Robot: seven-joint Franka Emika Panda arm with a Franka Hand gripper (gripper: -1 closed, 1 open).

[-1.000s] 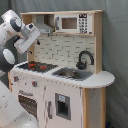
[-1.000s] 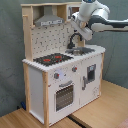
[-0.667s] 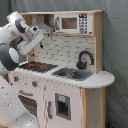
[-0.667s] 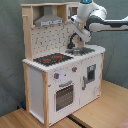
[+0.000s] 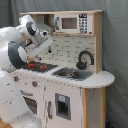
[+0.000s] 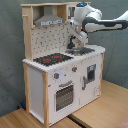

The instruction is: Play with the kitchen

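First exterior view
- One kitchen (image 5: 75,85), white and light wood, stood against a grey backdrop and filled most of the frame.
- One black faucet (image 5: 85,58) curved over one sink (image 5: 72,74) on the counter's right part.
- One stovetop (image 5: 37,65), black with red rings, lay at the first exterior view's left of the sink.
- One microwave panel (image 5: 74,23) sat in the upper shelf; one grey hood (image 5: 44,27) showed partly behind the arm.
- One white arm (image 5: 17,50) rose at the first exterior view's left, its wrist over the stovetop; the gripper was not clearly made out here.

Second exterior view
- The same kitchen (image 6: 60,85) stood on a wooden surface (image 6: 30,117).
- One hood (image 6: 49,21), one dotted backboard (image 6: 50,40), one stovetop (image 6: 52,59), one oven door (image 6: 64,95), two knobs (image 6: 56,76) counted.
- One gripper (image 6: 75,42) hung above the sink (image 6: 82,50), near the faucet; whether its fingers were spread or closed cannot be told.
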